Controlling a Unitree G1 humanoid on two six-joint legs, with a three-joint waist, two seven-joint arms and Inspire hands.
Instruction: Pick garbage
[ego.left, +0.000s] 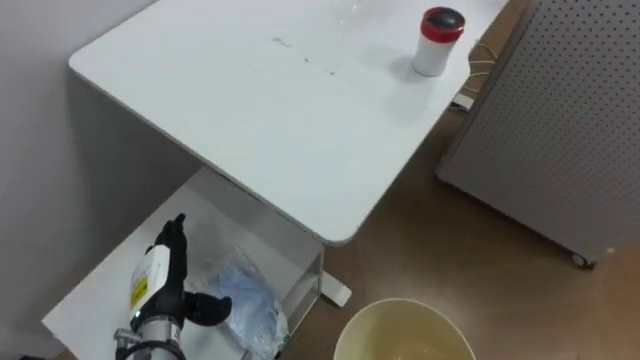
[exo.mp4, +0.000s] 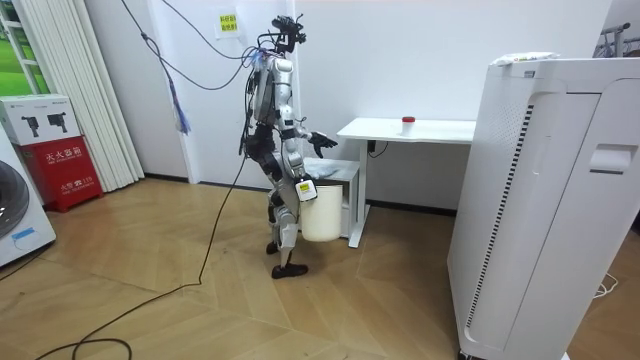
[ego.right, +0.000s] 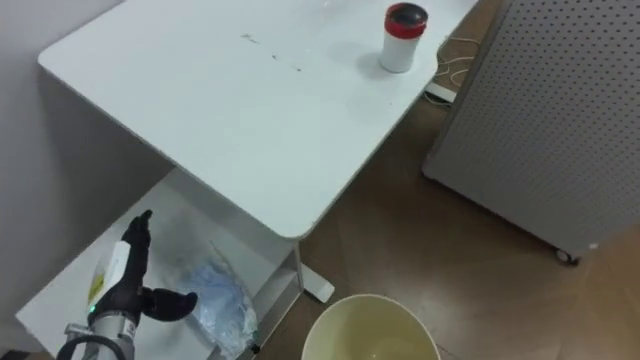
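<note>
Fingers (ego.left: 177, 232) straight and thumb spread, the left hand (ego.left: 168, 282) hangs open over the low shelf (ego.left: 90, 300), just beside the crumpled plastic bag (ego.left: 248, 308) lying there. Further right hangs the cream bin (ego.left: 400, 304), with the right hand (exo.mp4: 305, 187) gripping its rim. A red-capped jar (ego.left: 438, 42) sits on the white table (ego.left: 260, 110).

The garbage is a crumpled bag (ego.left: 245, 300) of clear, pale blue plastic. It lies in a loose heap at the lower left of the frame, on the white shelf (ego.left: 100, 290) under the bench, close to the shelf's right edge. The round cream bin (ego.left: 405, 330) hangs upright and open-topped above the wooden floor, held at its rim by the right hand, at bottom centre, just right of the shelf.
</note>
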